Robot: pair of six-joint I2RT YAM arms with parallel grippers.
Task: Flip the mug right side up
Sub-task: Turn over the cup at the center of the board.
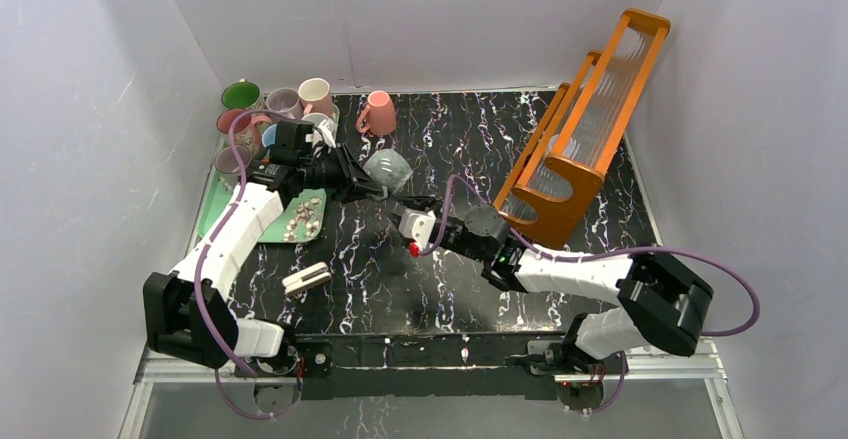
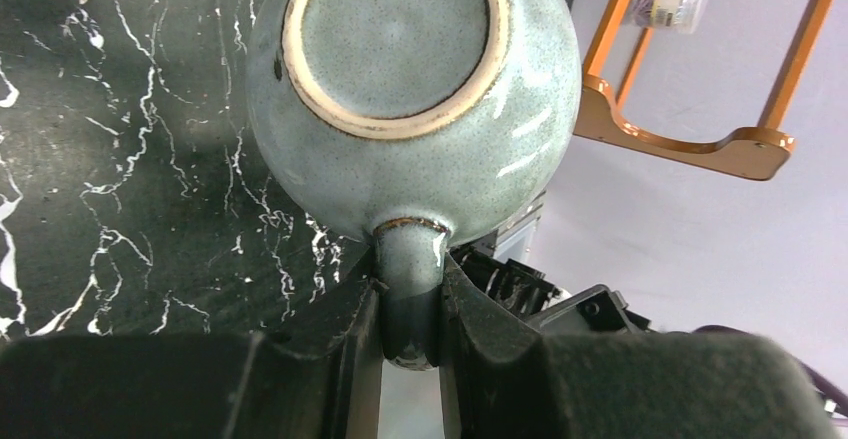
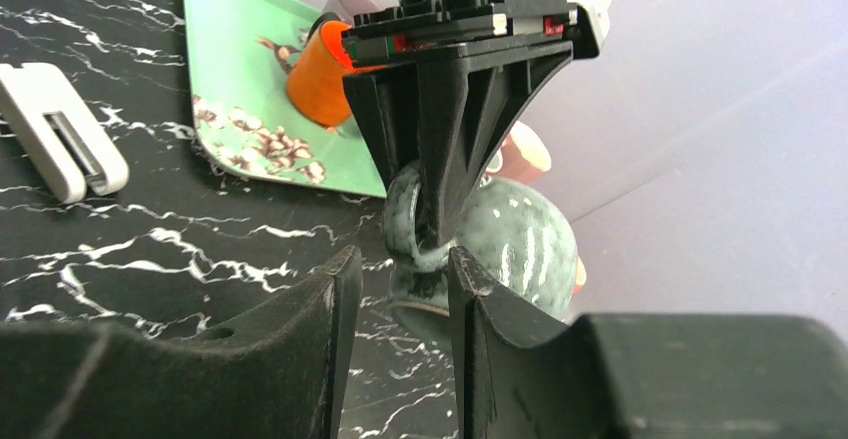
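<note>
The grey-green speckled mug is at the table's middle, near the tray. My left gripper is shut on its handle; in the left wrist view the mug's unglazed base ring faces the camera. In the right wrist view the mug hangs below the left gripper's black fingers, well above the table. My right gripper is open, its fingertips just short of the mug's handle. It reaches in from the right in the top view.
A green tray with a flower print lies at the left, with several mugs on it. A pink mug stands at the back. An orange rack leans at the right. A white clip lies near the front.
</note>
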